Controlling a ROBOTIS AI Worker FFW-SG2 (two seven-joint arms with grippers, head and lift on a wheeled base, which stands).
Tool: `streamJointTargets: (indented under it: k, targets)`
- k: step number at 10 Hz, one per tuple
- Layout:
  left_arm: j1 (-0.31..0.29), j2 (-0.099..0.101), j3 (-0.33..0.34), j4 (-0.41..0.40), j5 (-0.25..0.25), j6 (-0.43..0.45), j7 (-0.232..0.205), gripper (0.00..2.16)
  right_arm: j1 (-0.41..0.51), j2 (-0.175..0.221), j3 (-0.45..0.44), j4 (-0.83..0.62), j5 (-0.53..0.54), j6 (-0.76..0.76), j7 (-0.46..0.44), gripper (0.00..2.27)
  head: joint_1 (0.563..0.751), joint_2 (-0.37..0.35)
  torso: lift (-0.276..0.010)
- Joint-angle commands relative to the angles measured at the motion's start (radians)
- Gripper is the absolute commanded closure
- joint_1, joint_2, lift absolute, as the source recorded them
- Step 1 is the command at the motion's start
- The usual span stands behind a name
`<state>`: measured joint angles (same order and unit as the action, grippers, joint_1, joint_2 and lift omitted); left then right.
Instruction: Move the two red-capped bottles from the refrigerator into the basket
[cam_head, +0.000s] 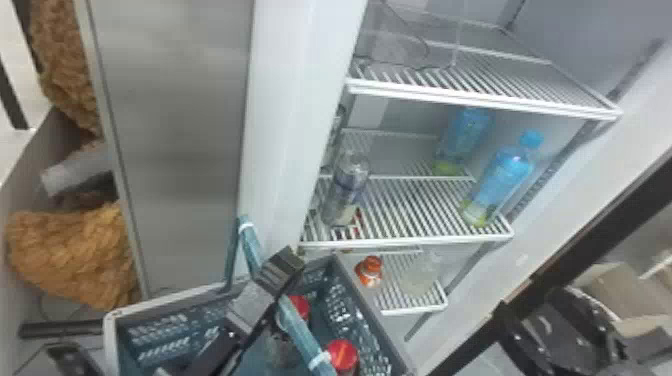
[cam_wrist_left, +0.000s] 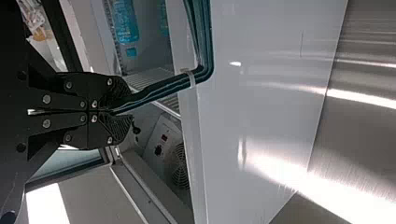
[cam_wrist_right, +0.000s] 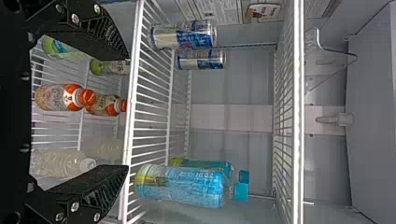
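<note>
I see the two red-capped bottles inside the basket: one red-capped bottle (cam_head: 300, 306) sits below the handle (cam_head: 304, 334), and the second red-capped bottle (cam_head: 343, 354) is nearer to me, its cap right beside that same bar in my head view. The basket (cam_head: 172, 327) is in front of the refrigerator's lower part. My left gripper (cam_head: 287, 265) is over it, its fingers closed around the handle; the left wrist view shows the teal bar pinched between them.

My right gripper (cam_head: 537, 306) is at the lower right of the head view, with its fingers spread apart and nothing between them. Its wrist view faces the wire shelves (cam_wrist_right: 299, 112).

On the lower shelf I count two orange-capped bottles (cam_wrist_right: 60, 97), two green-capped bottles (cam_wrist_right: 58, 49) and two pale bottles (cam_wrist_right: 58, 162). Above them, two blue bottles (cam_head: 505, 180) stand at the right end of the middle shelf, and two silver-and-blue cans (cam_wrist_right: 184, 35) stand at its left end.

Left of the opening is a steel panel (cam_head: 175, 125), and past it some shaggy brown material (cam_head: 75, 255).
</note>
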<state>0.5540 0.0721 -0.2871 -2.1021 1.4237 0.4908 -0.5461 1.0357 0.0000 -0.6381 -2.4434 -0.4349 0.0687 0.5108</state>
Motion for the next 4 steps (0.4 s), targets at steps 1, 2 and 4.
streamJointTargets:
  k: [1,2,4]
  targets:
    - [0.001,0.000,0.000,0.000,0.000,0.000,0.000,1.20,0.000,0.001,0.000,0.003,-0.002,0.000,0.000,0.19,0.695,-0.350,0.000]
    - [0.001,0.000,0.000,0.000,0.000,0.000,0.000,1.20,0.000,0.001,0.000,0.003,-0.002,0.000,0.000,0.19,0.695,-0.350,0.000]
    - [0.001,0.000,0.000,0.000,0.000,0.000,0.000,1.20,-0.002,0.001,0.000,0.003,-0.002,0.000,0.000,0.19,0.695,-0.350,0.000]
